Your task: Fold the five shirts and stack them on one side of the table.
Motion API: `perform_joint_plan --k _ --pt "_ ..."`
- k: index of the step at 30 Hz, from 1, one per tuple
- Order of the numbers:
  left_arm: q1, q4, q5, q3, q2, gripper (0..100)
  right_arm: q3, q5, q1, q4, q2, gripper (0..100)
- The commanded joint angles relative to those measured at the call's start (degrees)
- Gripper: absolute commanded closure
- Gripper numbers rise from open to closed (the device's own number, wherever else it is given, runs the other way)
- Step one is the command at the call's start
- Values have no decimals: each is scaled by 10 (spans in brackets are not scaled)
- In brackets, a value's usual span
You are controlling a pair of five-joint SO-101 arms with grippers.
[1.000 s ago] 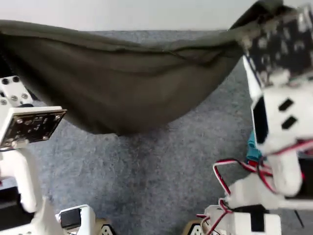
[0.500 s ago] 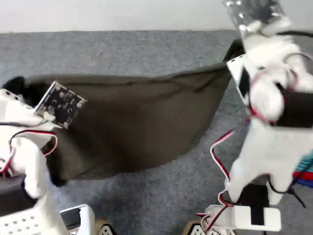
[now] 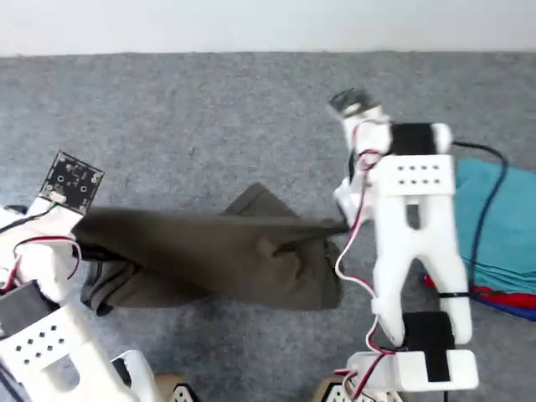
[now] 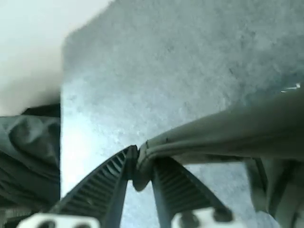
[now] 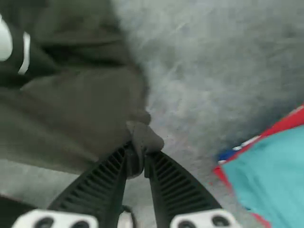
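We judge that the step in hand is laying down a fold of the olive shirt (image 3: 218,255). It lies as a long band across the middle of the table (image 3: 209,100), between the two arms. The left gripper (image 4: 142,160) is clenched on a doubled edge of the cloth. The right gripper (image 5: 136,154) is clenched on a small bunch of it at the other end.

To do this well, we think both arms should hold the band stretched between them while they lower it, so that the upper layer comes flat on the lower one. Both should let go only when the cloth rests on the table. The part near the right end looks wrinkled, so a light pull outward before the release may help. The right arm must also not touch the stack (image 3: 502,226) of folded shirts, which lies just beside it at the right edge of the table.

The high view gives us the whole shape. The band is uneven, with one corner pointing to the far side and a crumpled end near the left arm. The wrist views give us the grips themselves, which the arms cover from above. The right wrist view tells also that the stack has a teal shirt on top, with red and blue edges under it.
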Motion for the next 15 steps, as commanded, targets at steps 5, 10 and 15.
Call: perform_joint_plan --k 5,10,15 --pt "-9 -1 -48 84 -1 986 20 -18 -36 23 -3 842" --pt "-11 -48 -47 134 -1 986 18 8 24 23 -12 734" --pt "-53 -143 -8 192 -1 986 19 116 65 24 -53 734"
